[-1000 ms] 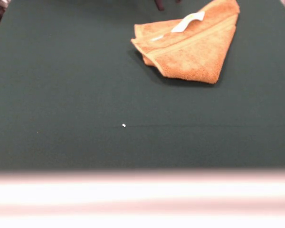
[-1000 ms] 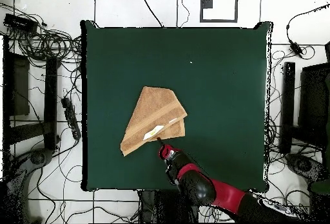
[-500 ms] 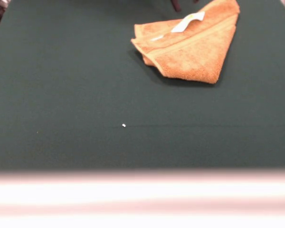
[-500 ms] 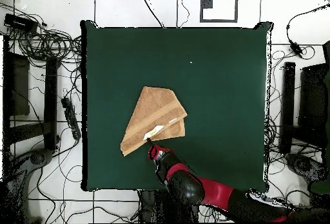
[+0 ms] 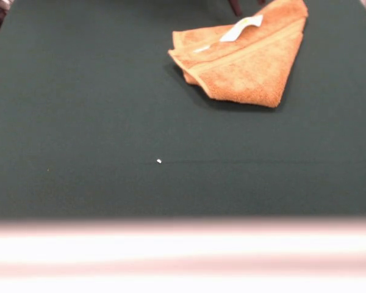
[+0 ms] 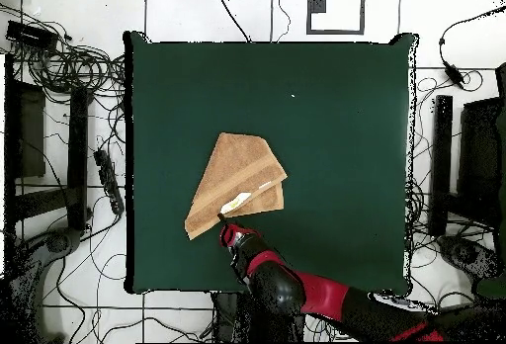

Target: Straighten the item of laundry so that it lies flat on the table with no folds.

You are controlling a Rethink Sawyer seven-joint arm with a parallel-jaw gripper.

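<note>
Towel folded into a rough triangle, lying on the green bench toward its robot-side edge, at about 7 o'clock from bench centre in the overhead view. White sewn-in label faces up; no writing legible. Gripper sits just beside the towel's robot-side edge; whether its fingers are apart or closed cannot be told.
</note>
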